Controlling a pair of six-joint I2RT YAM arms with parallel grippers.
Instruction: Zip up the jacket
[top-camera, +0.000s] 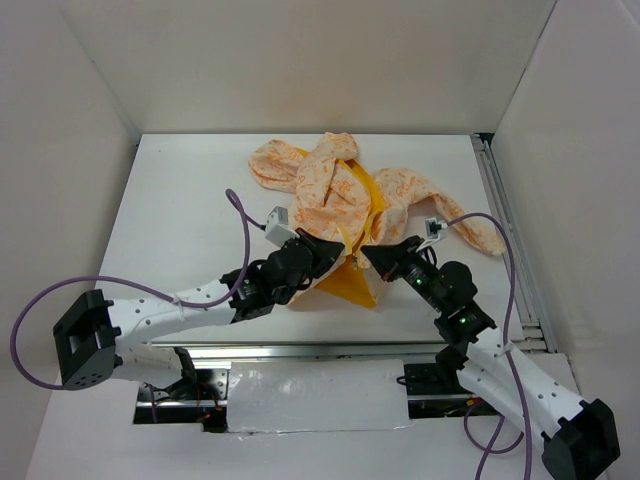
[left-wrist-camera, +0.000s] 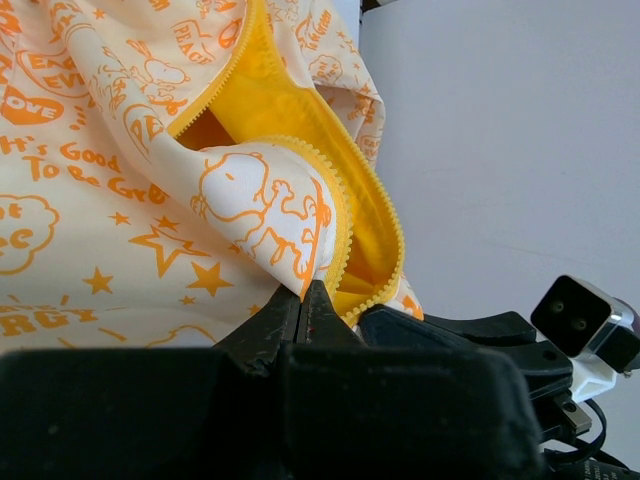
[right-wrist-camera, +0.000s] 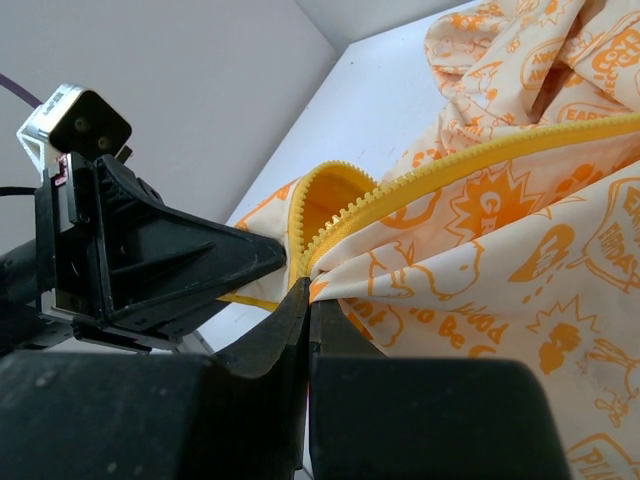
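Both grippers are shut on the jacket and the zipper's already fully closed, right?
No, the zipper is open: the left wrist view shows its toothed edges apart, yellow lining between. The left gripper and right gripper are shut on the jacket.

My jacket (top-camera: 335, 195): cream fabric with an orange print all over, made up of stars, cartoon dog outlines, clouds and bubble lettering. Lining (left-wrist-camera: 265, 100) is bright yellow, also showing as a yellow patch at 6 o'clock of the jacket in the top view. Zipper (right-wrist-camera: 450, 170) is yellow, teeth and tape the same shade. My left gripper (left-wrist-camera: 303, 296) is black, and my right gripper (right-wrist-camera: 308, 303) is black. My left arm (top-camera: 170, 305) and right arm (top-camera: 520, 385) have white links and black joints. Small green lights (top-camera: 418, 281) on the right one. Cables (top-camera: 30, 330) purple. Table (top-camera: 190, 220) plain white, walls (top-camera: 60, 110) off-white. Foil strip (top-camera: 315, 395) at 6 o'clock of the table is silvery.
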